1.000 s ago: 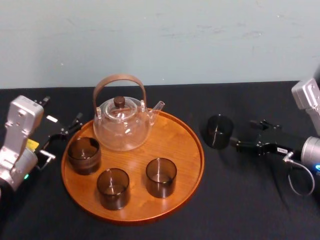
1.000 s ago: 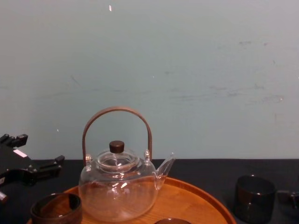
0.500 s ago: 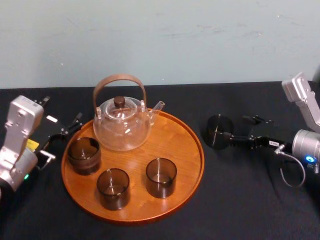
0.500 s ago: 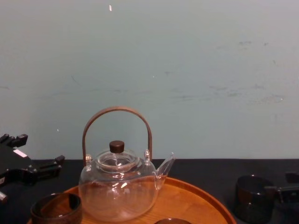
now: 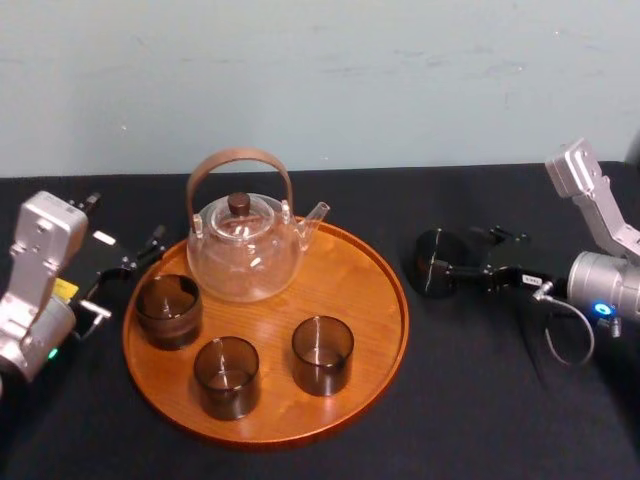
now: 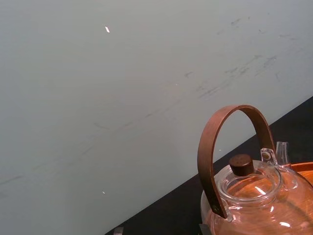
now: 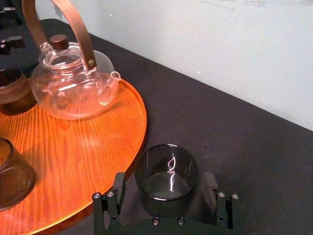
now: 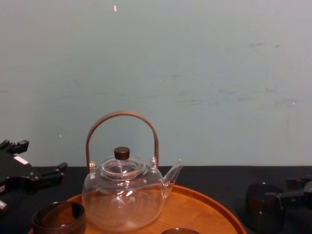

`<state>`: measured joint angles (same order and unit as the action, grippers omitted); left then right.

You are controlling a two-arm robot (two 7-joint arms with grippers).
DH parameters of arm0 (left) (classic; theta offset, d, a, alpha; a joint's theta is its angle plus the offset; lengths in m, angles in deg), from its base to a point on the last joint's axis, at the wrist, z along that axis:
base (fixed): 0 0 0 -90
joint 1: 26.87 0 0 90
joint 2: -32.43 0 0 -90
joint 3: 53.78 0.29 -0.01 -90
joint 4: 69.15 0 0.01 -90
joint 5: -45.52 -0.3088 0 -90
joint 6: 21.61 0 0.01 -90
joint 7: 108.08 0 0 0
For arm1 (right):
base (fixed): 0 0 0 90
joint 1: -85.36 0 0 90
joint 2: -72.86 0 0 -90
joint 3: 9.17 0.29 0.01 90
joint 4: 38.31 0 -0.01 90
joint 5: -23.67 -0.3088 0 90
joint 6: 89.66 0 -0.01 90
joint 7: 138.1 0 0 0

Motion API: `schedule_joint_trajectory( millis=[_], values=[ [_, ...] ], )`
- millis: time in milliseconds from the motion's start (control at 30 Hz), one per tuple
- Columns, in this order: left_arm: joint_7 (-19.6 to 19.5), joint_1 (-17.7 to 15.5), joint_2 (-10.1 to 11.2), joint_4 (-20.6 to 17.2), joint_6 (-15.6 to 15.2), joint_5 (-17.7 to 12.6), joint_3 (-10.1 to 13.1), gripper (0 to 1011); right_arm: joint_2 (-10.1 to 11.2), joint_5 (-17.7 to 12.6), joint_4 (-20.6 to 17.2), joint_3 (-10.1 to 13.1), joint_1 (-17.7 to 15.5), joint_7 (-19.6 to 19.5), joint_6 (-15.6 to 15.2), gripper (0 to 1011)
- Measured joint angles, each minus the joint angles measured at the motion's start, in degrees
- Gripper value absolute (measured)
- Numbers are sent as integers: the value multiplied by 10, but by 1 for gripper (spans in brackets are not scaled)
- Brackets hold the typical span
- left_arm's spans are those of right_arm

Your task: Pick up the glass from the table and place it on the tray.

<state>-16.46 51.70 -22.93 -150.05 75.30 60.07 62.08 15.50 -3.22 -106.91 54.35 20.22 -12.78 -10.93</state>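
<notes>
Horizontally, right gripper (image 7: 164, 182) straddles glass (image 7: 167, 169).

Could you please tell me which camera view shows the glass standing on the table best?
The right wrist view: the glass shows close, rim and inside, between the right gripper's open fingers. The head view shows it small, beside the tray; the chest view shows it side-on, low right.

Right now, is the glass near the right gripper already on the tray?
No, the glass stands on the table beside the tray, between the right gripper's open fingers.
</notes>
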Motion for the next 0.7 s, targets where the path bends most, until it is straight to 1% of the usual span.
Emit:
schedule_joint_trajectory(
  millis=[333,700],
  values=[
    [0,0,0,0,0,0,0,1001,-12,7,22,-7,17,2,4,1002],
    [0,0,0,0,0,0,0,1001,-19,13,31,-12,23,5,5,1002]
  ],
)
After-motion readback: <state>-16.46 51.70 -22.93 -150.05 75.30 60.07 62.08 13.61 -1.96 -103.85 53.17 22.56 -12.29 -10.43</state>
